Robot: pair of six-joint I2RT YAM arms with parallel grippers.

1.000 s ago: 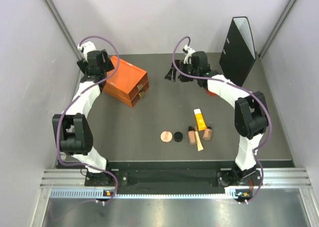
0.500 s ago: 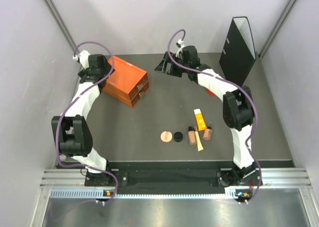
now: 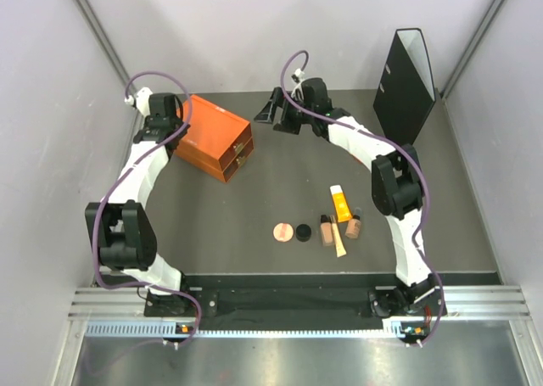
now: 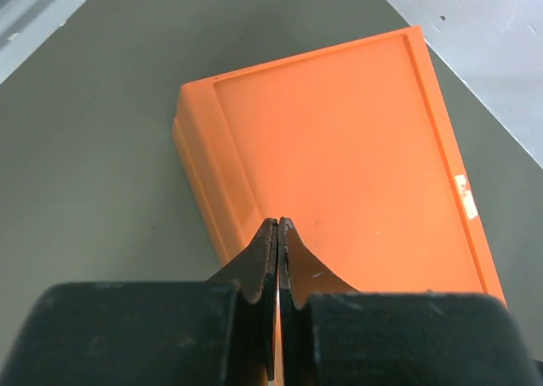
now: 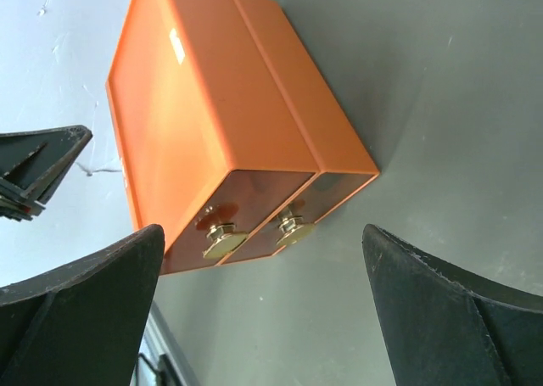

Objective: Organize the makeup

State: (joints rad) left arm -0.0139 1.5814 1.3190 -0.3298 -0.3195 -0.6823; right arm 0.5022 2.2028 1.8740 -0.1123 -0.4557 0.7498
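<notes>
Over the orange drawer box (image 3: 214, 137), far left, my left gripper (image 4: 277, 225) sits pinched together. My right gripper (image 3: 270, 114), fingers spread, has swung leftward to face the drawer knobs (image 5: 222, 237); probably drawer opening comes first. Front right, the makeup (image 3: 321, 227) lies untouched in its row. Drawer interiors hidden.

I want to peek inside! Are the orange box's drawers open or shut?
Shut. In the right wrist view both drawer fronts sit flush with the orange box.
</notes>
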